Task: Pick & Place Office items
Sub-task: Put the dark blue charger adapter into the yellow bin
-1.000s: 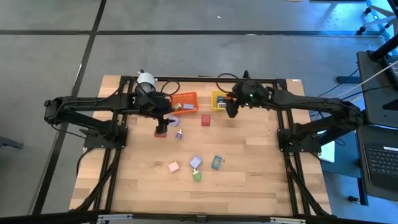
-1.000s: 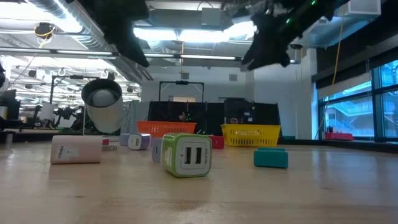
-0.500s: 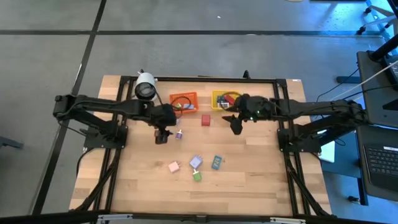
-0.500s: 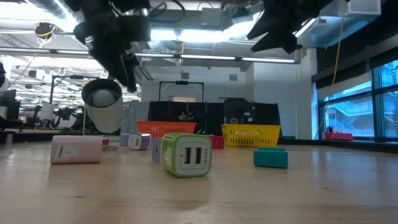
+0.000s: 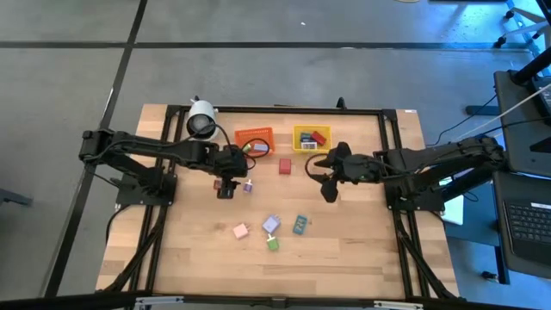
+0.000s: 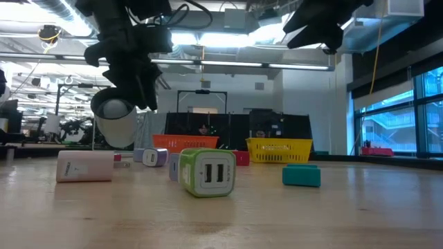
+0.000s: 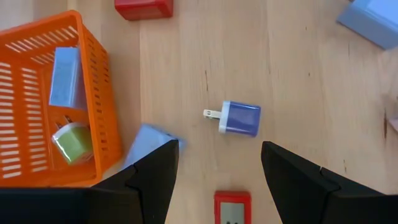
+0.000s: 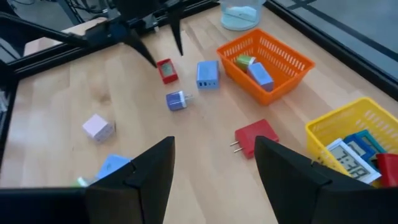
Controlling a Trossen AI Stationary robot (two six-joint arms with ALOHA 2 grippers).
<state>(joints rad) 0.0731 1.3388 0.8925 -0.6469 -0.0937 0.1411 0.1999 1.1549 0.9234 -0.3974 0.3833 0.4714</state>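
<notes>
- The left gripper is held wide and empty above a small red block.
- A blue block is seen just beyond it, right of the orange bin.
- The right gripper is spread wide, empty, near the yellow bin.

Bare bench is left open along the front and right, and a hand could pass there unhindered. The middle is crowded by a loose cluster: pink block, lilac block, teal block, green block. Toward the back, passage is narrowed by the orange bin, yellow bin and red block between them.
</notes>
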